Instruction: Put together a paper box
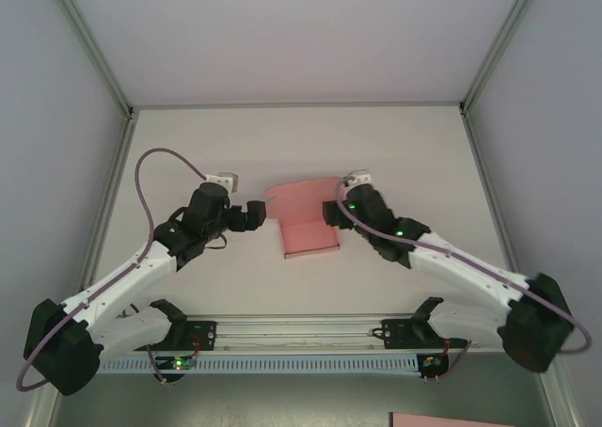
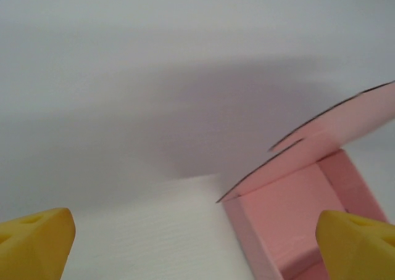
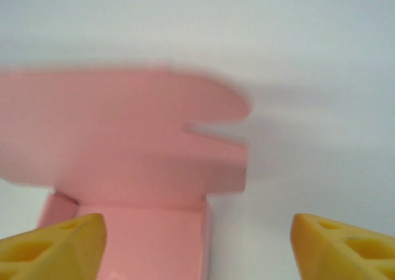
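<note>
The paper box is a shallow pink tray at the table's middle, with its lid flap standing up at the far side. My left gripper is just left of the box and is open. In the left wrist view the gripper straddles the tray's left wall, with one yellow fingertip over the tray's inside. My right gripper is at the box's right side, also open. In the right wrist view the gripper straddles the right wall, and the notched lid flap rises beyond it.
The white table sits inside a grey-walled enclosure. A metal rail with the arm bases runs along the near edge. Another pink sheet lies below the table edge at the bottom right.
</note>
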